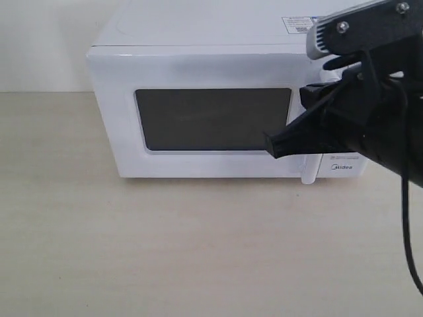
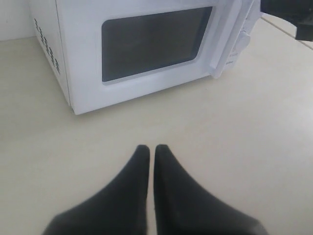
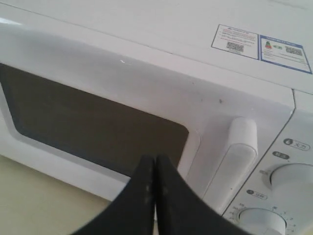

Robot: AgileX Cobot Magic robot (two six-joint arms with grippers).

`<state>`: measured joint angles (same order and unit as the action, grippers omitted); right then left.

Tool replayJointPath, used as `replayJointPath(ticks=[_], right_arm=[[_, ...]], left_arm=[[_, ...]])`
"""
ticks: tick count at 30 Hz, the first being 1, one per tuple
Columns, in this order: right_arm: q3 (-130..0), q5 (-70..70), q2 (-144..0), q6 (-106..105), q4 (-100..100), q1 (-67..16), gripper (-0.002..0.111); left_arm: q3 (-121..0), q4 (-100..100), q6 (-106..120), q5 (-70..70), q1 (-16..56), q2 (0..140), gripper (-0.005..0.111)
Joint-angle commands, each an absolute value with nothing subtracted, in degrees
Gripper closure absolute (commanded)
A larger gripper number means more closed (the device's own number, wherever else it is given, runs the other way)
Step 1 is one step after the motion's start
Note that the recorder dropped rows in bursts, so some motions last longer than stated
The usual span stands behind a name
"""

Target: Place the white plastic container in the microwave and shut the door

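Both claws are clenched on nothing. The right claw (image 3: 155, 160) has its tips pressed together, and so does the left claw (image 2: 151, 149), which hangs well above the bare table (image 1: 198, 251).

The microwave (image 1: 198, 23) stands well ahead of the left claw and just ahead of the right one. Its door (image 1: 198, 69) looks flush with the body, so I take it as closed. The white plastic container shows in none of my views, and the dark window (image 3: 88, 122) hides anything behind it, so I cannot tell where it is.

The part I can judge is the door: rigid and hinged, probably light to swing but held by a latch. Its glossy white vertical handle (image 3: 234, 161), just beyond the right claw's tips, next to the dials (image 3: 293, 178), looks smooth and slippery. I would hook behind it around mid-length rather than pinch its face. From the task's wording alone, I expect the container to be light.
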<state>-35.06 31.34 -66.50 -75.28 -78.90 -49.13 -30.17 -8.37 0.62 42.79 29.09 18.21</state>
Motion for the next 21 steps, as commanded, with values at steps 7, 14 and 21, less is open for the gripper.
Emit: replayJointPath(ticks=[7, 14, 21], right_arm=[[-32.6, 32.8, -61.3, -75.0, -82.1, -50.9, 0.109], [-32.6, 33.0, -61.3, -75.0, -82.1, -50.9, 0.109], [-32.6, 33.0, -61.3, -75.2, -82.1, -50.9, 0.109]], left_arm=[[-30.0, -7.9, 0.9, 42.0, 29.2, 17.9, 0.102], [-30.0, -7.9, 0.9, 41.9, 29.2, 17.9, 0.102], [-30.0, -7.9, 0.9, 41.9, 29.2, 17.9, 0.102]])
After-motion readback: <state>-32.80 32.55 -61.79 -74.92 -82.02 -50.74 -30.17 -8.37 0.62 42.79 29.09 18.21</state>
